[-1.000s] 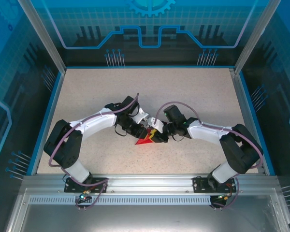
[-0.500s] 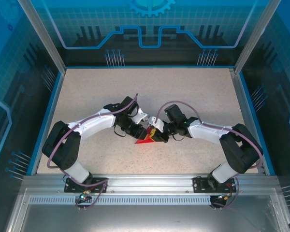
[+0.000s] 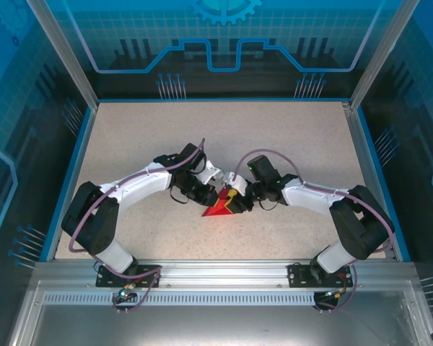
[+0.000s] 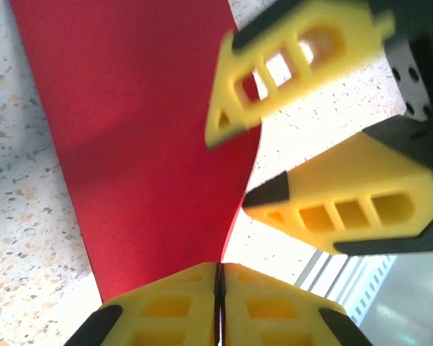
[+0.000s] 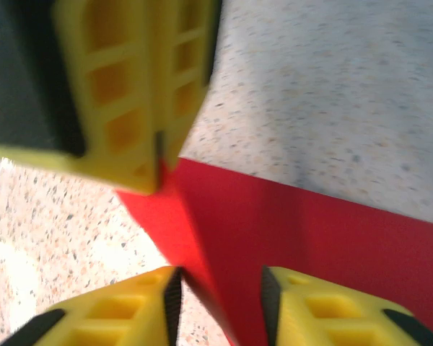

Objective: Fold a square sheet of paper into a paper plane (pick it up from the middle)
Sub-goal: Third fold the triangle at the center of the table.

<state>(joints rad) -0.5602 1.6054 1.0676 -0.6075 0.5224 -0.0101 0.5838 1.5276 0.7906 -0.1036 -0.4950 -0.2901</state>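
**A:** Where is the red sheet of paper (image 3: 218,210) right now?

**B:** In the middle of the tabletop's (image 3: 130,144) near half, between the two claws. Most of it lies on the surface, and one edge curves up to where it is gripped. From above it looks like a pointed wedge rather than a square, so I'd judge the first folds are in.

**A:** What is the left claw doing?

**B:** The left claw (image 4: 218,303) is pinched tight on the sheet. Its yellow fingers meet with only the thin red edge between them. In the right wrist view the grip sits at a corner of the paper.

**A:** And the right one?

**B:** The right claw (image 5: 220,288) has its fingers partly apart, with a clear gap between them. A raised crease of the red paper runs into that gap. It isn't clamping anything. That view is blurred, so I can't tell whether either finger brushes the paper.

**A:** So how far along is the task?

**B:** Partway, I'd say. The sheet has been picked up and reshaped, but it is a fairly broad wedge with no slim body, sharp nose or centre ridge yet. The narrowing folds, the wings and a firm press along the creases appear to be left. With one side pinned and the other claw straddling the crease, this looks like the set-up for the next fold.
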